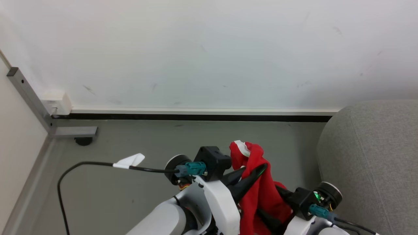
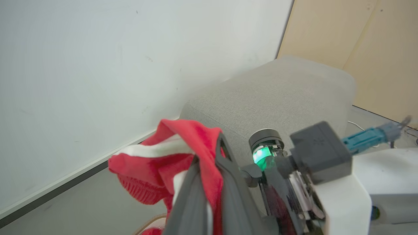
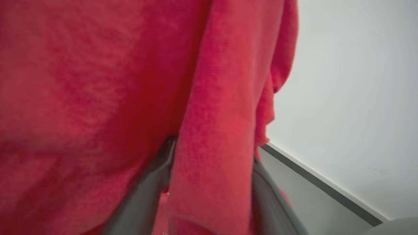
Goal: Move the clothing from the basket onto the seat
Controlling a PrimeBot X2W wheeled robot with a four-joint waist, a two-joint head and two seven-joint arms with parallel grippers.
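The clothing, bright red with white trim, hangs bunched between my two grippers, raised above the grey floor. My left gripper is shut on its upper fold; in the left wrist view the fingers pinch the red-and-white cloth. My right gripper is lower and to the right. Its fingers are closing around a thick red fold, and the fabric covers their tips. The seat, a light grey sofa, stands to the right against the wall. The basket's rim shows at the bottom edge of the left wrist view.
A white wall with a dark baseboard runs across ahead. A grey metal frame foot stands at the left. A black cable with a white tag loops from my left wrist. A wooden panel stands beyond the sofa.
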